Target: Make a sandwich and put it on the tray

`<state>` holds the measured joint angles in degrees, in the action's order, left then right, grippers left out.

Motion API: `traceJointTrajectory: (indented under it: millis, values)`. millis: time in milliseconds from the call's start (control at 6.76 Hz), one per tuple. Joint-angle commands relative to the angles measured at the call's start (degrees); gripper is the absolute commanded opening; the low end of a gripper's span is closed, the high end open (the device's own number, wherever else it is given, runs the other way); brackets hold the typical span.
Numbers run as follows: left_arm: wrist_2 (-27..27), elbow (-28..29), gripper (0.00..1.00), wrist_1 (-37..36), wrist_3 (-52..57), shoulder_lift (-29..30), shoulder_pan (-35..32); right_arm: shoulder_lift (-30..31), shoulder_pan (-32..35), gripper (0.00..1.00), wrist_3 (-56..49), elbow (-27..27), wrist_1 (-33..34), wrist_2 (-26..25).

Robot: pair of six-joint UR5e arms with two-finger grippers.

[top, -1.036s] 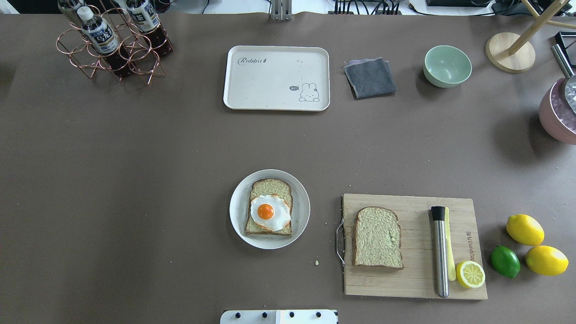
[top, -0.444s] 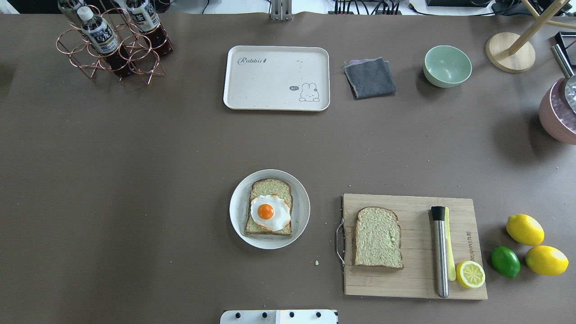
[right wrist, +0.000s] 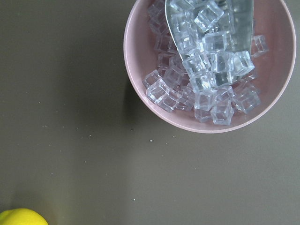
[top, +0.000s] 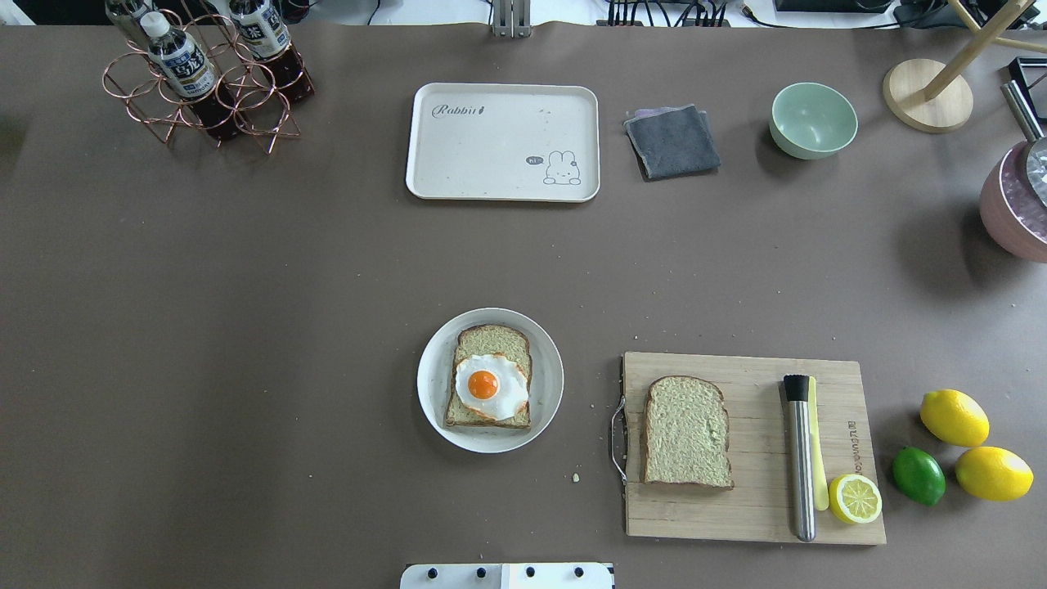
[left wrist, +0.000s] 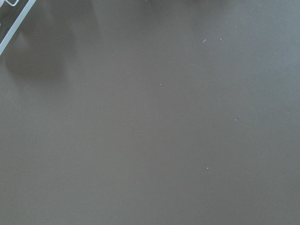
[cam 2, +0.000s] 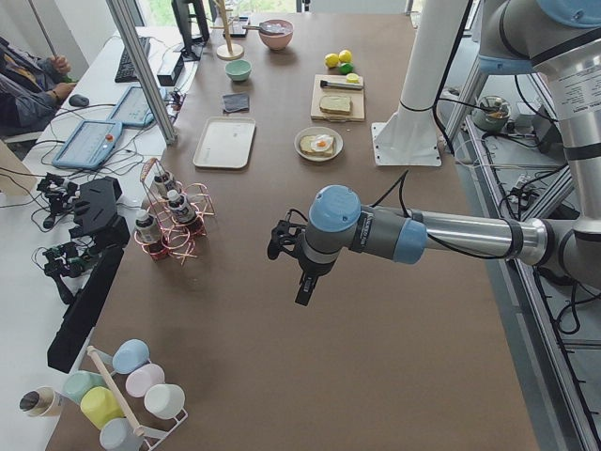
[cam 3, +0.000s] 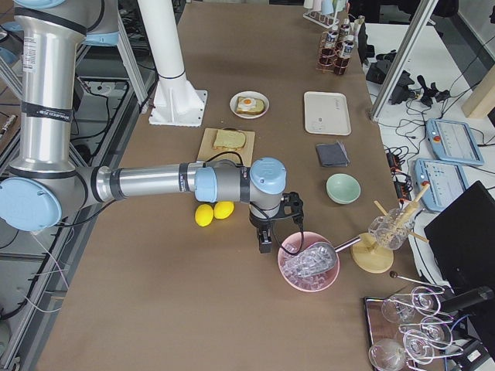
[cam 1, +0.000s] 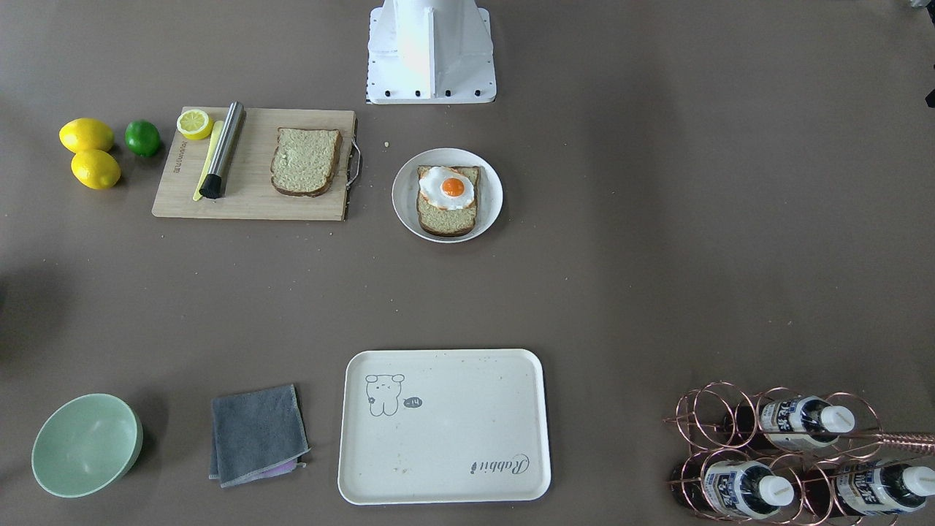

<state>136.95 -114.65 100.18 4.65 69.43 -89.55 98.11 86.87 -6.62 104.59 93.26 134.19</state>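
One bread slice (top: 493, 337) with a fried egg (top: 483, 384) on it lies on a round white plate (top: 433, 380) at the table's near middle. The second bread slice (top: 685, 431) lies on the wooden cutting board (top: 752, 507) to its right. The cream tray (top: 501, 141) stands bare at the far middle. My left gripper (cam 2: 300, 297) hangs over bare table far to the left. My right gripper (cam 3: 265, 244) hangs beside the pink ice bowl (cam 3: 309, 267). Both show only in the side views, so I cannot tell whether they are open or shut.
On the board lie a steel muddler (top: 800, 458) and a lemon half (top: 855, 498). Two lemons (top: 954, 417) and a lime (top: 918, 475) sit to its right. A bottle rack (top: 204, 74), grey cloth (top: 672, 141) and green bowl (top: 813, 119) line the far side.
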Motion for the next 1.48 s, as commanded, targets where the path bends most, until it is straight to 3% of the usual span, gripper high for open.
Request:
traceJointTrajectory:
  millis: [0,740,888,1183,1331]
  values:
    - [-0.02,2.66,0.98,0.27,-0.43,0.00,0.16,1.81,-0.12,1.00,0.03,-0.44,-4.64,1.07]
    - [-0.37,3.12,0.98,3.26,-2.70,-0.09,0.51,4.81,-3.53,1.00,0.55,-0.53,-18.17,3.18]
    - [-0.37,3.12,0.98,3.26,-3.15,-0.09,0.51,4.90,-5.37,1.00,2.82,-0.36,-19.24,5.79]
    - [-0.11,2.59,0.98,3.35,-3.25,-0.18,0.43,4.38,-13.61,1.00,14.99,0.08,-25.38,3.99]
    - [-0.11,2.59,0.98,3.35,-3.25,-0.18,0.34,4.03,-18.70,0.98,28.55,1.04,-28.89,3.02]
